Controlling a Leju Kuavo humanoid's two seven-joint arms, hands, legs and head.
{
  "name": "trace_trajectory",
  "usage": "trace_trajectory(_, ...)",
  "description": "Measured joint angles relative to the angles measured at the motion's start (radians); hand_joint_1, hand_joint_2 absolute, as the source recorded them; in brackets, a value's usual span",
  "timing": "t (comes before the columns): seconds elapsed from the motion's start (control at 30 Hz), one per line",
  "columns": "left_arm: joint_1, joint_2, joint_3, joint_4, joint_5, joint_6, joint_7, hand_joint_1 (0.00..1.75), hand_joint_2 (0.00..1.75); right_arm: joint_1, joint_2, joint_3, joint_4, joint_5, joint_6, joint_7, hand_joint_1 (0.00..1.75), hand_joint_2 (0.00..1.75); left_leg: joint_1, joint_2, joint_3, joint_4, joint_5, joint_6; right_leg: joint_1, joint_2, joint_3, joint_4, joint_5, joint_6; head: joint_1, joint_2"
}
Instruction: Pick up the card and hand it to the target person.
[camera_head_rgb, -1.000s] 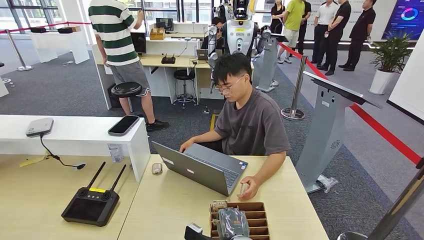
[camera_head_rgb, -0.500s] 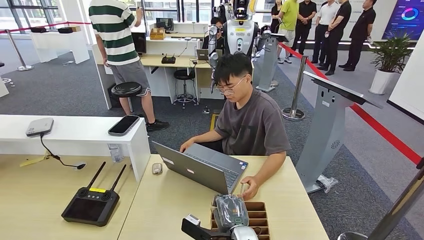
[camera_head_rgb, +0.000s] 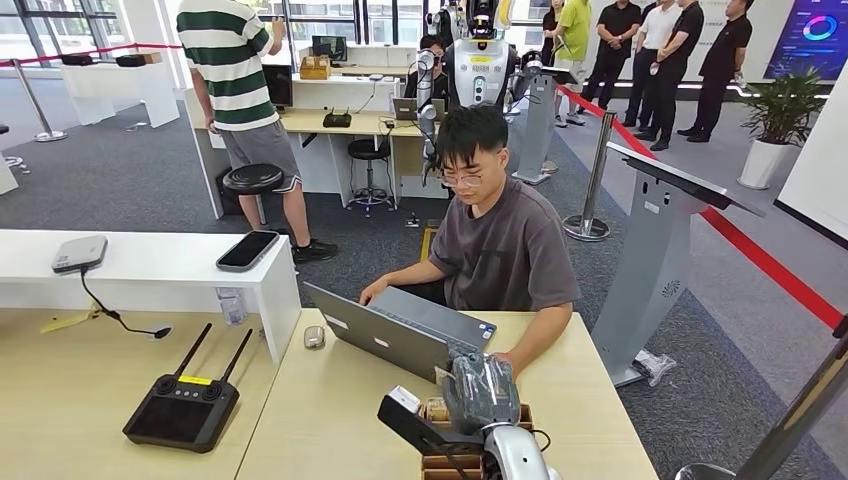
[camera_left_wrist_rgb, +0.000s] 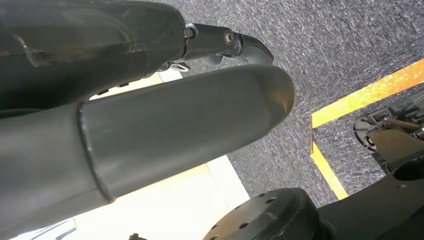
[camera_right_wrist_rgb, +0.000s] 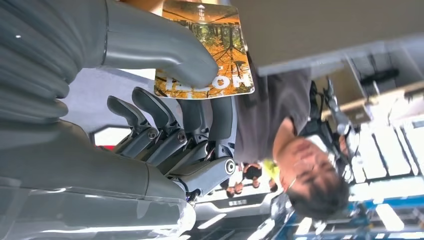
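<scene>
Right wrist view, grasp: the right hand (camera_right_wrist_rgb: 165, 125) pinches the card (camera_right_wrist_rgb: 202, 50), its thick thumb pressed on the printed autumn-forest face and the darker fingers (camera_right_wrist_rgb: 200, 122) behind it.
Card's lie: its long axis runs on from the hand toward the seated person (camera_right_wrist_rgb: 300, 165), the free end nearest that person's grey shirt.
Left wrist view, left hand: the left hand (camera_left_wrist_rgb: 150, 125) hangs by the robot's side over grey carpet and a yellow floor line; whether its fingers are apart or curled I cannot tell.
Nearer arm: the right, by far; it alone is raised over the tabletop (camera_head_rgb: 330, 400).
Head view, near: the right hand (camera_head_rgb: 480, 392) is lifted above the brown divided box (camera_head_rgb: 440, 465), just in front of the laptop (camera_head_rgb: 400, 335).
Head view, beyond: the person (camera_head_rgb: 495, 240) sits straight ahead of the hand, one forearm lying on the tabletop just behind it.
Deciding relation: the receiver lies directly forward of the card's free end, so I judge the handover calls for a straight reach forward and up.
View difference: the wrist camera shows the card and the pinch; from the head, the back of the hand covers the card.
</scene>
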Motion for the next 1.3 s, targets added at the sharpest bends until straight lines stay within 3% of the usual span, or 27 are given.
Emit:
trace_trajectory(0.23,0.004,-0.001,0.0,0.0,0.0,0.002,-0.001,0.0,0.0,-0.003,-0.018,-0.048,-0.039,-0.01,-0.053,-0.004,1.64,1.75,0.0,0.0,0.0,0.0,0.0,0.0,0.0,0.0,0.0,0.0,0.0,0.0,0.0,0.0)
trace_trajectory(0.43,0.003,-0.001,0.0,0.0,-0.005,-0.003,0.0,0.0,0.0,-0.014,-0.023,-0.069,-0.041,0.002,-0.094,-0.013,1.73,1.75,0.0,0.0,0.0,0.0,0.0,0.0,0.0,0.0,0.0,0.0,0.0,0.0,0.0,0.0)
trace_trajectory(0.63,-0.001,-0.009,0.0,0.0,-0.018,-0.008,0.0,0.0,0.0,-0.074,-0.012,-0.078,0.069,0.023,-0.212,-0.063,1.69,1.75,0.0,-0.001,0.0,0.0,0.0,0.0,0.0,0.0,0.001,0.0,0.0,0.0,0.0,0.0)
trace_trajectory(0.8,-0.006,-0.017,0.0,0.0,-0.024,-0.01,0.0,0.0,0.0,-0.107,0.009,-0.089,0.175,0.017,-0.256,-0.094,1.69,1.75,0.0,-0.001,0.0,0.0,0.0,0.0,0.0,0.0,0.001,0.0,0.0,0.0,0.0,0.0)
trace_trajectory(1.07,-0.009,-0.026,0.0,0.0,-0.017,-0.008,0.004,0.0,0.0,-0.133,0.065,-0.143,0.352,-0.208,-0.245,-0.147,1.73,1.75,0.0,-0.001,-0.001,0.0,0.0,0.0,0.0,-0.001,0.0,0.0,0.0,0.0,0.0,0.0)
trace_trajectory(1.3,-0.008,-0.032,0.0,0.0,-0.01,-0.004,0.008,0.0,0.0,-0.135,0.103,-0.211,0.498,-0.299,-0.292,-0.146,1.69,1.75,0.0,-0.001,-0.001,0.0,0.0,0.0,0.0,0.0,0.0,0.0,0.0,0.0,0.0,0.0)
